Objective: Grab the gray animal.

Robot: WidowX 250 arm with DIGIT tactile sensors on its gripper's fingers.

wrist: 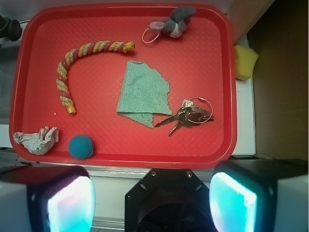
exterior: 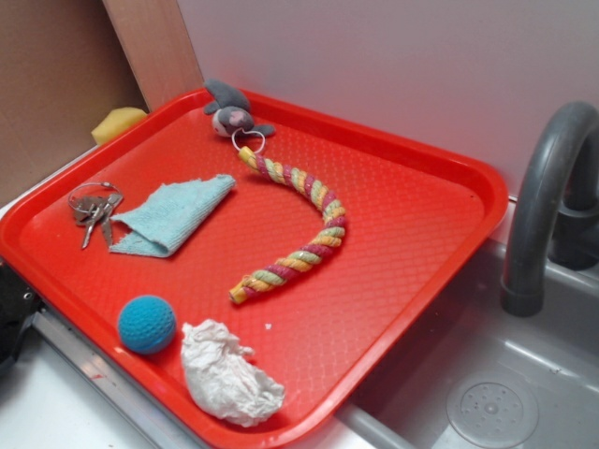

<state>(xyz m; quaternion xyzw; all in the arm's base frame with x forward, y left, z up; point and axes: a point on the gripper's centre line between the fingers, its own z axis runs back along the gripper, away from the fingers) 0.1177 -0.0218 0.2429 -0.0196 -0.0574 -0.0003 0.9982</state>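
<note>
The gray animal (exterior: 231, 110) is a small gray plush with a pinkish face and a thin white cord loop. It lies at the far edge of the red tray (exterior: 421, 234). In the wrist view it sits at the tray's top right (wrist: 173, 25). My gripper (wrist: 152, 203) is open and empty, its two pads wide apart. It hangs high above the tray's near rim, far from the animal. In the exterior view only a dark part of the arm shows at the left edge.
On the tray lie a multicolored rope (wrist: 72, 63), a teal cloth (wrist: 144, 94), a bunch of keys (wrist: 190, 113), a blue crocheted ball (wrist: 80, 147) and crumpled white paper (wrist: 37, 140). A yellow sponge (wrist: 245, 62) sits beside the tray. A gray faucet (exterior: 547, 196) and sink stand at the right.
</note>
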